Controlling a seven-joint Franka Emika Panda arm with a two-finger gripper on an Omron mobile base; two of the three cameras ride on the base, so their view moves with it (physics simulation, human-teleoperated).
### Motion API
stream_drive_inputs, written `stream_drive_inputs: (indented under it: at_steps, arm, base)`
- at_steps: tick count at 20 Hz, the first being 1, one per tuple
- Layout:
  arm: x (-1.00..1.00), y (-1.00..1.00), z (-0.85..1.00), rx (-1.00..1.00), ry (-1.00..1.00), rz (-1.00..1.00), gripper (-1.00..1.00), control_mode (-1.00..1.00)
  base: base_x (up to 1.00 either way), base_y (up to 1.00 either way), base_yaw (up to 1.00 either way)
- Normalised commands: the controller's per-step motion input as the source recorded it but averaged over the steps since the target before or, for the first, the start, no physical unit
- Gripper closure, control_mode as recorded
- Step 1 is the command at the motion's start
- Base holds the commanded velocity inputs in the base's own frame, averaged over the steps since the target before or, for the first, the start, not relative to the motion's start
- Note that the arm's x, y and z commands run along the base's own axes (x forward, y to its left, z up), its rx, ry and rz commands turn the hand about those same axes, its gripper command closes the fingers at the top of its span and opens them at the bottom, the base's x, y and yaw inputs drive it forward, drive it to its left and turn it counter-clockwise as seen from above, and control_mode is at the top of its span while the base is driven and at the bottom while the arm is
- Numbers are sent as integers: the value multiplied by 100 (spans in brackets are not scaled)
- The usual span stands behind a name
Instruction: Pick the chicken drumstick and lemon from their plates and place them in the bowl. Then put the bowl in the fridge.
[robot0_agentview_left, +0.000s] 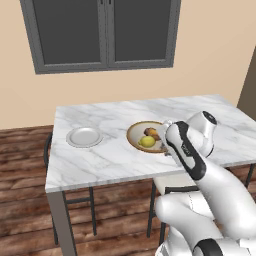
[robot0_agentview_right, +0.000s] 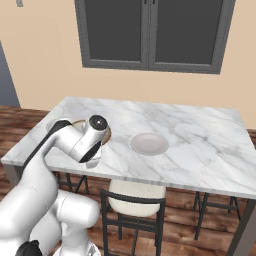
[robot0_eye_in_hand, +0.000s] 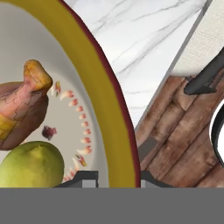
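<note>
The tan-rimmed bowl (robot0_agentview_left: 136, 134) is held up above the marble table (robot0_agentview_left: 105, 160). Inside it the orange-brown chicken drumstick (robot0_agentview_left: 152, 132) and the yellow-green lemon (robot0_agentview_left: 147, 142) lie side by side. The hand view shows them close up, the drumstick (robot0_eye_in_hand: 22, 109) above the lemon (robot0_eye_in_hand: 30, 168). My gripper (robot0_eye_in_hand: 117, 177) is shut on the bowl's near rim (robot0_eye_in_hand: 105, 96), one fingertip inside and one outside. One pale plate (robot0_agentview_left: 84, 136) lies bare to the bowl's left, another plate (robot0_agentview_right: 149, 143) bare to its right. The fridge is out of view.
A chair with a pale seat (robot0_agentview_right: 135, 197) is tucked under the table's front edge beside my arm. A dark-framed window (robot0_agentview_left: 102, 32) fills the wall behind the table. Wooden floor (robot0_agentview_left: 25, 150) surrounds the table.
</note>
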Motion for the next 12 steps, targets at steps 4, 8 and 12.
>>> stream_drive_inputs:
  at_steps: [4, 8, 12]
  arm:
    - [-21, 0, 9, -3, 0, -18, 100, -100]
    - [-17, 0, 3, -3, 0, -22, 100, -100]
    - [-12, 0, 0, -3, 0, -20, 100, -100]
  base:
    - [0, 0, 0]
    - [0, 0, 0]
    - [0, 0, 0]
